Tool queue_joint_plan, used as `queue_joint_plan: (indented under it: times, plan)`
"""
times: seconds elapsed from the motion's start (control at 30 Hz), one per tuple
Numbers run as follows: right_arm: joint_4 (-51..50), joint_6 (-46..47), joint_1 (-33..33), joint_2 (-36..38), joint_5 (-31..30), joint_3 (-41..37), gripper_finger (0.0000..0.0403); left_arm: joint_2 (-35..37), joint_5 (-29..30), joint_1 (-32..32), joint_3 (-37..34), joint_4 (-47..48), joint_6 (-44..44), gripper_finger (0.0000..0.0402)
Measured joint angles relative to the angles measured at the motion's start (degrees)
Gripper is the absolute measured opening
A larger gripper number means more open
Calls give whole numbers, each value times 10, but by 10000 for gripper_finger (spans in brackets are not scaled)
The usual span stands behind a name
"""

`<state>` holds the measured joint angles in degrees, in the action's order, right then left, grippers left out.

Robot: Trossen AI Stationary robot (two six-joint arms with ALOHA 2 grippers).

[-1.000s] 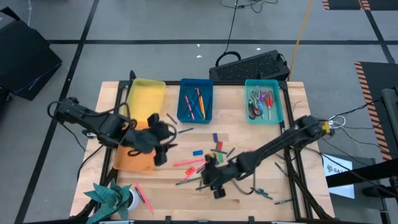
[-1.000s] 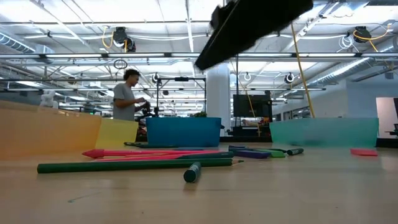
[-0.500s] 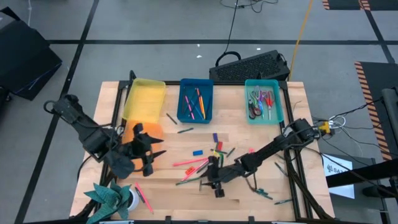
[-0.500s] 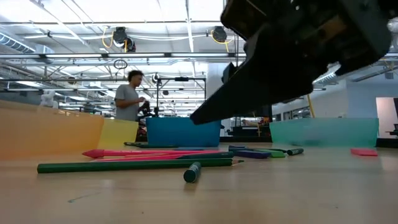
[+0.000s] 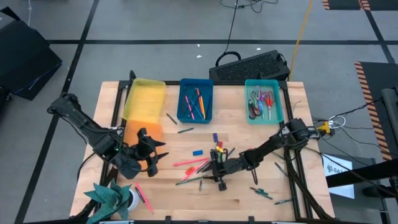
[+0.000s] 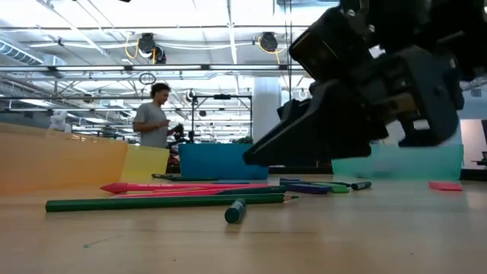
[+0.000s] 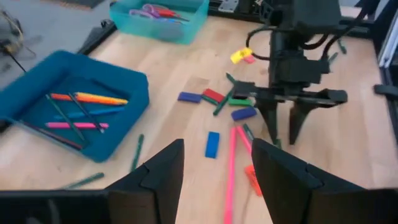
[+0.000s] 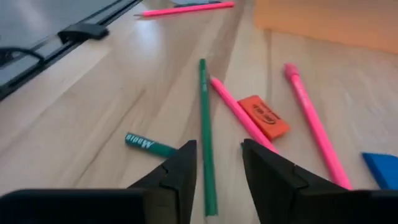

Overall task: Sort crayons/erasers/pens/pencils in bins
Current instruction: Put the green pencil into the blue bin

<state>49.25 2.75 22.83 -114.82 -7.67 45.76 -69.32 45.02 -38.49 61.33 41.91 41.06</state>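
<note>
Shows a wooden table (image 5: 249, 140) from above, taken as a clock face with 12 at the far edge. Places three bins along that edge: yellow bin (image 5: 146, 102) at 11, blue bin (image 5: 182, 102) at 12, teal bin (image 5: 278, 102) at 1. Puts the orange bin (image 5: 143, 132) at 9, just below the yellow one.

Finds the right gripper (image 7: 281, 134) low over the clutter near the centre, pointing toward 9, fingers spread moderately apart and holding nothing. Finds the left gripper (image 5: 151, 160) at about 8, beside the orange bin, fingers also spread and empty.

Scatters the erasers around the centre among pens and pencils: a blue eraser (image 5: 198, 152) lying alone, a purple eraser (image 7: 188, 97) touching a red eraser (image 7: 212, 95) toward 12, and an orange-red eraser (image 8: 263, 117) just ahead of the right gripper, against a pink pen (image 8: 239, 115) and near a green pencil (image 8: 205, 143).

Judges the erasers light, rubbery and grippy, unlikely to break but flat and easy to nudge away. Suggests pinching one across its short width from above.

Carries dark print on the orange-red eraser and white lettering on a green stub (image 8: 149, 144); neither legible.
</note>
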Motion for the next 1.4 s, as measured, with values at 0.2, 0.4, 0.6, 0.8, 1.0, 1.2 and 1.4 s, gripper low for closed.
queue_joint_plan:
  times: [0.2,0.4,0.6,0.8,1.0,1.2,1.4]
  plan:
    - [89,4,2,-66,3,1,110,0,0,17,0,-32,0,191]
    - [118,15,2,-103,4,2,109,0,0,19,0,-67,-46,191]
    - [82,37,1,-110,-1,3,103,0,4,24,0,-87,-78,191]
    - [64,28,1,-109,-1,3,56,0,2,25,0,-95,-81,191]
    - [58,-4,-3,-110,6,2,22,0,1,25,0,-123,-106,191]
    - [14,-43,-3,-73,14,2,26,3,-15,43,25,-116,-106,191]
    - [-155,-63,-4,59,38,-1,22,3,-10,67,63,-102,-140,191]
